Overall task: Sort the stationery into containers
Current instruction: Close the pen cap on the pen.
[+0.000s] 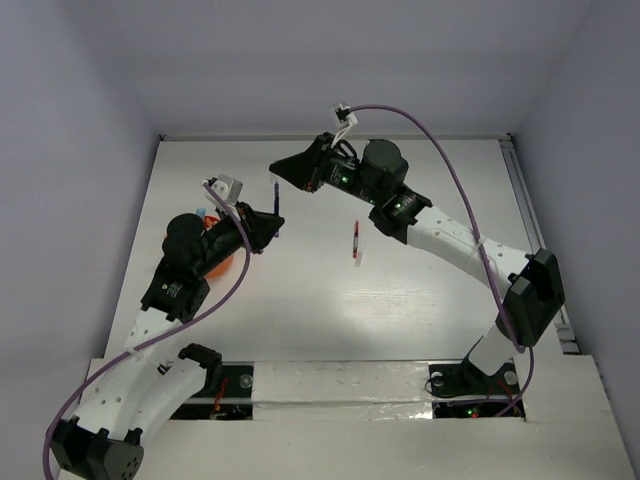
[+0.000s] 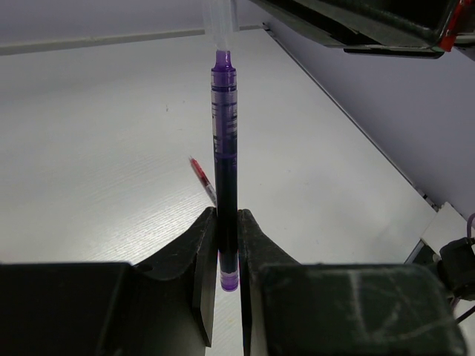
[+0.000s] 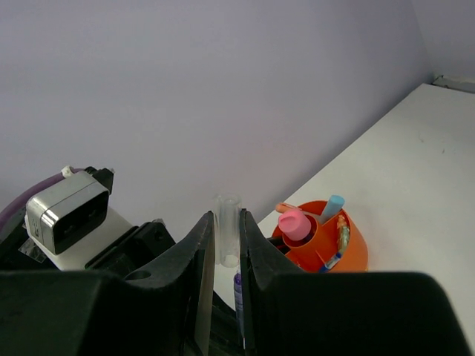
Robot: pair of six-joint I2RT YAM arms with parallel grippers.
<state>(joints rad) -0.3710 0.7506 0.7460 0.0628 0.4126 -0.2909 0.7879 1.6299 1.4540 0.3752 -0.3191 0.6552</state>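
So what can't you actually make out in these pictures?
- Top view: orange pot mostly hidden behind the left arm.
- Left wrist view: clear cap cut off by the top edge; red pen partly behind the purple pen.
- Right wrist view: purple pen mostly hidden by the right gripper.

We record two arms, left arm (image 1: 130,385) and right arm (image 1: 450,240): white link shells, black joint housings. Each trails a purple cable (image 1: 432,133). The left end effector (image 2: 226,226) and right end effector (image 3: 226,233) are black.
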